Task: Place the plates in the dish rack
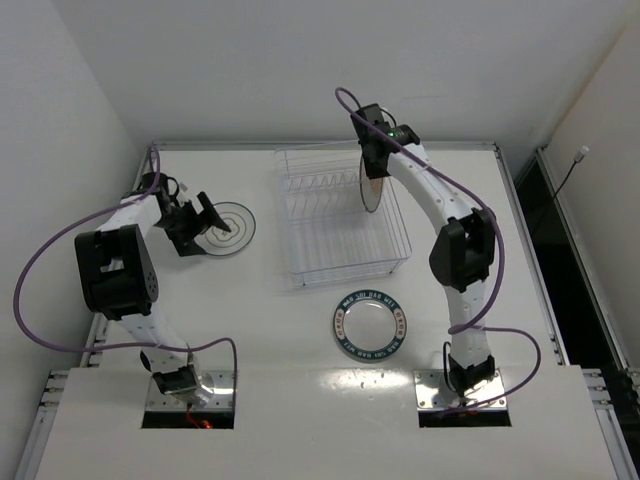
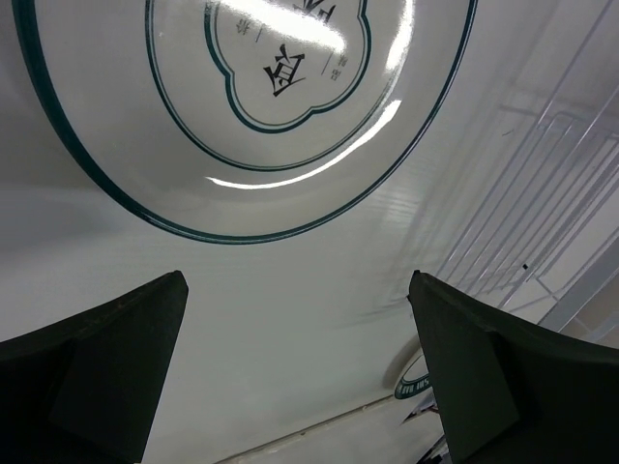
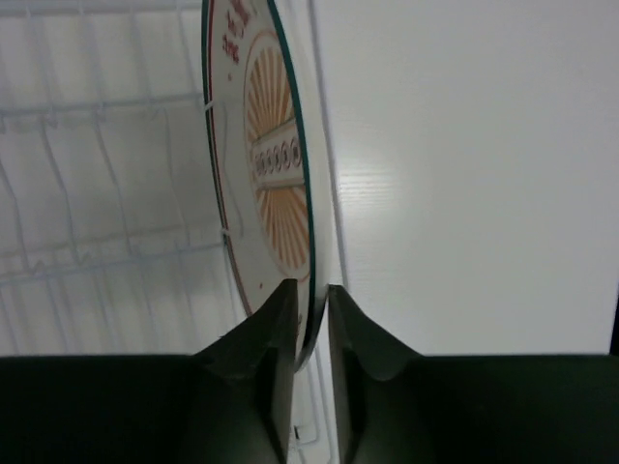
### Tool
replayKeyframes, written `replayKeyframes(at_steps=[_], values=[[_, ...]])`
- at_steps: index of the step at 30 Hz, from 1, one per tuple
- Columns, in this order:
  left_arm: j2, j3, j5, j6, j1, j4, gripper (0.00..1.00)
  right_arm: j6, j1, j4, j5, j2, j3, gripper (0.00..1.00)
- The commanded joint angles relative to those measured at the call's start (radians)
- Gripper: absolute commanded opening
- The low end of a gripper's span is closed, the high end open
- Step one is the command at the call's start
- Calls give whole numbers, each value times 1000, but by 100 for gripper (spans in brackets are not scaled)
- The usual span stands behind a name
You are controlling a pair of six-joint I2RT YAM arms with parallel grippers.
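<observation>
Right wrist cam gives you the clearest look: your right gripper [image 3: 311, 295] is pinched tight on the rim of the striped plate [image 3: 276, 164], one finger on each face, and the plate stands on edge. From the top view you can see that plate sits upright over the far right part of the rack [image 1: 340, 250], right by the tines. I honestly can't tell whether it's touching them or just hanging above. Your left gripper [image 2: 295, 290] is spread wide with nothing between the fingers [image 2: 106, 358]. It's pointed at the ringed plate [image 2: 242, 116], which lies flat on the table [image 1: 250, 330] just ahead of the fingertips, off to the left of the rack and apart from it. The blue plate [image 1: 372, 325] lies flat on the table too, on the near side of the rack, close to its front wall but not touching, with neither arm near it.
</observation>
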Motion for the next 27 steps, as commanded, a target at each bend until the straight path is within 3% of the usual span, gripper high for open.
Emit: replayKeyframes(at_steps=[1, 8, 15, 17, 27], values=[[23, 8, 58, -7, 20, 48, 99, 37, 0, -27, -106, -3, -16, 19], [86, -10, 81, -38, 20, 96, 99, 37, -18, -37, -152, -49, 27, 36], [128, -28, 95, -79, 20, 141, 84, 59, -48, -55, -214, -146, 36, 50], [140, -38, 95, -90, 29, 150, 78, 69, -49, -56, -223, -170, 36, 50], [96, 27, 120, -110, 29, 115, 81, 79, -76, -66, -252, -217, -3, 52]])
